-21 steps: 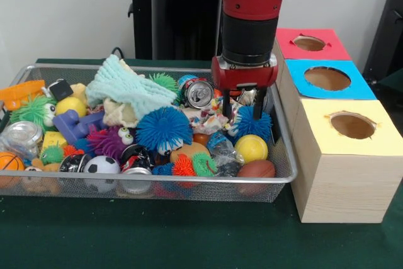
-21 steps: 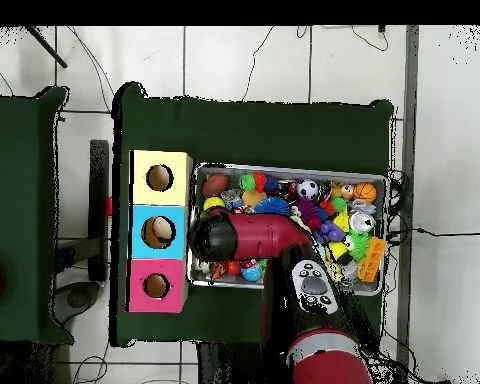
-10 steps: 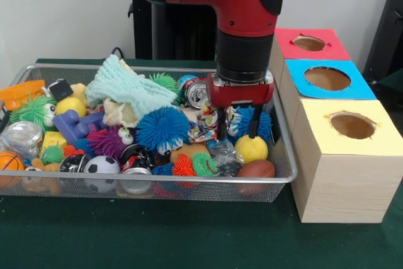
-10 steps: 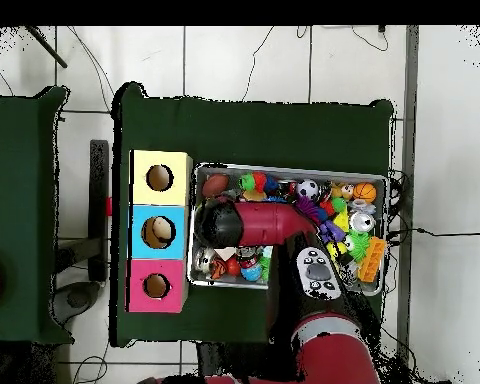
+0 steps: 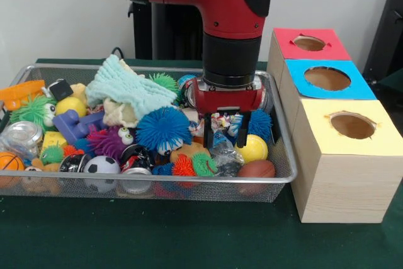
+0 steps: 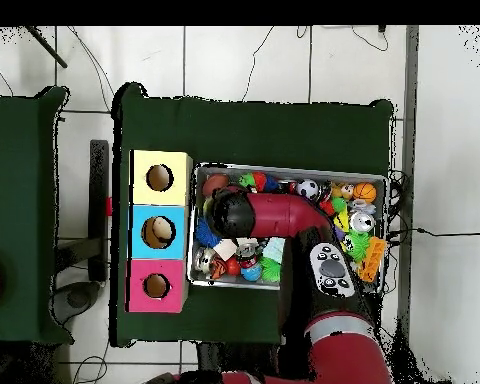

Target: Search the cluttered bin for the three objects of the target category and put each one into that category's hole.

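The gripper (image 5: 224, 138) hung low over the right end of the wire bin (image 5: 284, 174), its two dark fingers (image 5: 208, 135) spread apart and pointing down into the clutter, with nothing caught between them. Right under it lay a crinkled clear wrapper (image 5: 223, 151), with a yellow ball (image 5: 252, 148) just beside the right finger and a blue spiky ball (image 5: 259, 124) behind that. A brown football (image 5: 256, 169) sat against the bin's front right corner, tight to the mesh. On the other side, a bigger blue spiky ball (image 5: 164, 129) and an orange spiky ball (image 5: 184, 165) crowded in, so there was little open room around the fingers. A light teal cloth (image 5: 129, 87) was heaped toward the bin's back. Just past the bin's right rim stood the three boxes, touching in a row: the yellow box (image 5: 350, 127) nearest, the blue box (image 5: 327, 79) in the middle, the red box (image 5: 309, 43) farthest, each hole open on top. From overhead, the red arm (image 6: 269, 215) covered much of the bin's box-side end.
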Robot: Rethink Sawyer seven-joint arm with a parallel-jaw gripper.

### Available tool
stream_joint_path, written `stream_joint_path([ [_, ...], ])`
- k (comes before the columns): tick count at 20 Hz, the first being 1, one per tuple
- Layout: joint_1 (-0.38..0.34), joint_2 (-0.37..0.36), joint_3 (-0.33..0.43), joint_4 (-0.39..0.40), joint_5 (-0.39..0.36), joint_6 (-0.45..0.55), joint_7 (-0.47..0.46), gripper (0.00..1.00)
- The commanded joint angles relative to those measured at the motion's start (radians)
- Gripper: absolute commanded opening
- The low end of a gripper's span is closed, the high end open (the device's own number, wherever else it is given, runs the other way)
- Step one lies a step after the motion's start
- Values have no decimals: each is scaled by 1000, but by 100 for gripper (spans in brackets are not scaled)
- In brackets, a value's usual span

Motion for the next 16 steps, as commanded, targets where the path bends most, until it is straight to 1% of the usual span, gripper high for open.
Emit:
stream_joint_path([
  [1, -25, 38, 45, -78, -27, 69, 20, 100],
  [2, -18, 50, 36, -92, -36, 69, 17, 100],
  [5, 2, 89, 18, -96, -55, 45, 27, 100],
  [6, 10, 85, 11, -82, -55, 38, 40, 100],
  [12, 53, -11, -8, 42, -54, 72, 63, 100],
  [16, 66, -44, -17, 88, -43, 81, 84, 100],
])
